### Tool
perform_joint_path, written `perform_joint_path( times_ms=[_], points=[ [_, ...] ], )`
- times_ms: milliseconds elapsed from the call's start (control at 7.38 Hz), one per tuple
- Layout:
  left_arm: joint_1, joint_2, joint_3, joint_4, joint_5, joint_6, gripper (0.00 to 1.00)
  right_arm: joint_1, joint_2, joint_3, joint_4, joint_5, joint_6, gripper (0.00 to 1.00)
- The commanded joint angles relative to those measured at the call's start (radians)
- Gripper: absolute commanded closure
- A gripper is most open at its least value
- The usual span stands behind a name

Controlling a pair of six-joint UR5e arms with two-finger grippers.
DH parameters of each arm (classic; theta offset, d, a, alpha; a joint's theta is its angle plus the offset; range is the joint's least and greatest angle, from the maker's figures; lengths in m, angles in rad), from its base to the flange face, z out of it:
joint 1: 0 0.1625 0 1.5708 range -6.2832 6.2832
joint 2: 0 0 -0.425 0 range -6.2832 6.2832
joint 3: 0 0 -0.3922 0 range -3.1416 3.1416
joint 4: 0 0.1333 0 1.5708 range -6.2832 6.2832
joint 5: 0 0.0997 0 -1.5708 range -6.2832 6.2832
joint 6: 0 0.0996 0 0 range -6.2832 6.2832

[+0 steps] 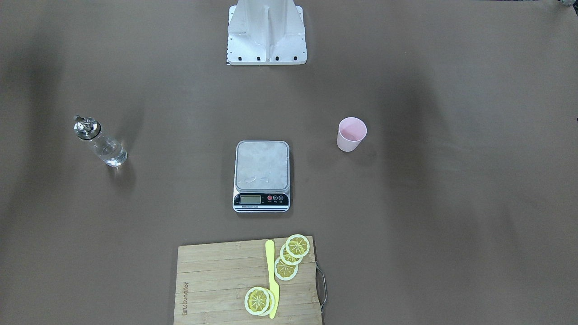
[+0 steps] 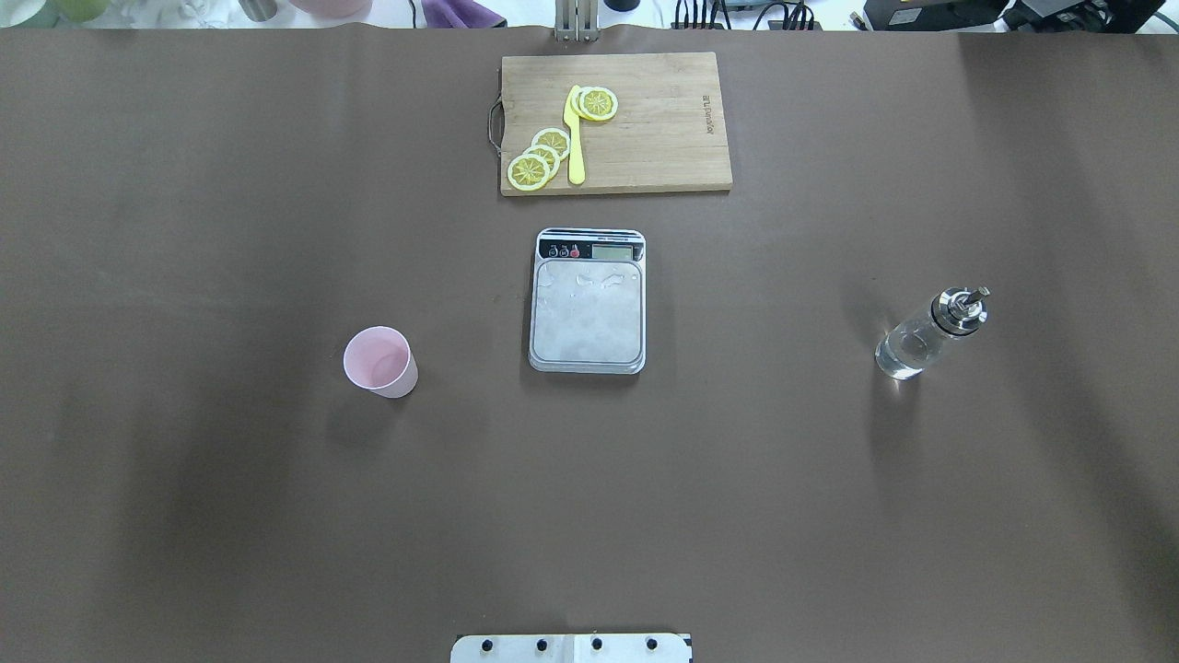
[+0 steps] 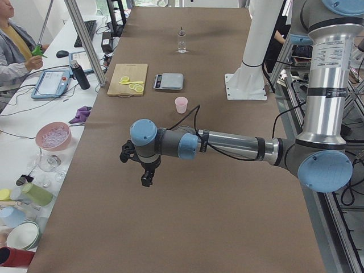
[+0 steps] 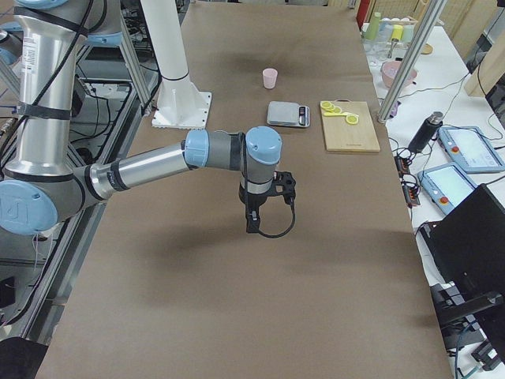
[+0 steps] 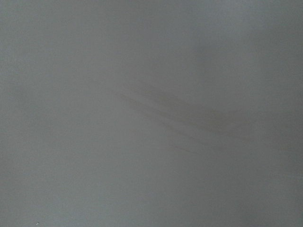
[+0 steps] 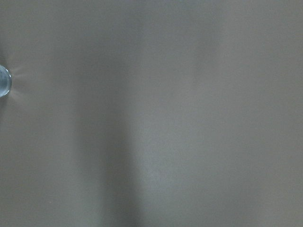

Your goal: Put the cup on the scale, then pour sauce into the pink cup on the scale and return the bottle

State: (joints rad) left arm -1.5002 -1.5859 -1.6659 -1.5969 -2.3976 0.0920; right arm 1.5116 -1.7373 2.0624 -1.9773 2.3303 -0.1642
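The cup (image 2: 379, 361) is sitting upright on the robot's left of the scale (image 2: 588, 313); the left gripper (image 3: 145, 176) is hanging nearer it (open or closed, can't tell).

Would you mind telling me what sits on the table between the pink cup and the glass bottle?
The scale, roughly midway between cup and bottle, as the overhead view shows.
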Motion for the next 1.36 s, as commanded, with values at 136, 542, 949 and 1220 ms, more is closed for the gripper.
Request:
perform_joint_path(
  times_ms=[136,542,949,1220],
  points=[
    [-0.002,0.001,-0.006,0.003,0.153,0.000,0.02,-0.053,-0.001,-0.005,0.000,-0.062,0.002,0.00],
    [-0.002,0.020,-0.002,0.002,0.147,0.005,0.02,-0.071,-0.002,-0.007,0.002,-0.049,0.006,0.00],
    [0.000,0.035,-0.002,-0.009,0.147,0.003,0.02,-0.071,0.008,0.002,0.017,0.036,0.005,0.00],
    [0.000,0.031,0.000,-0.011,0.147,0.002,0.02,-0.071,0.009,-0.005,0.017,0.040,0.006,0.00]
  ],
)
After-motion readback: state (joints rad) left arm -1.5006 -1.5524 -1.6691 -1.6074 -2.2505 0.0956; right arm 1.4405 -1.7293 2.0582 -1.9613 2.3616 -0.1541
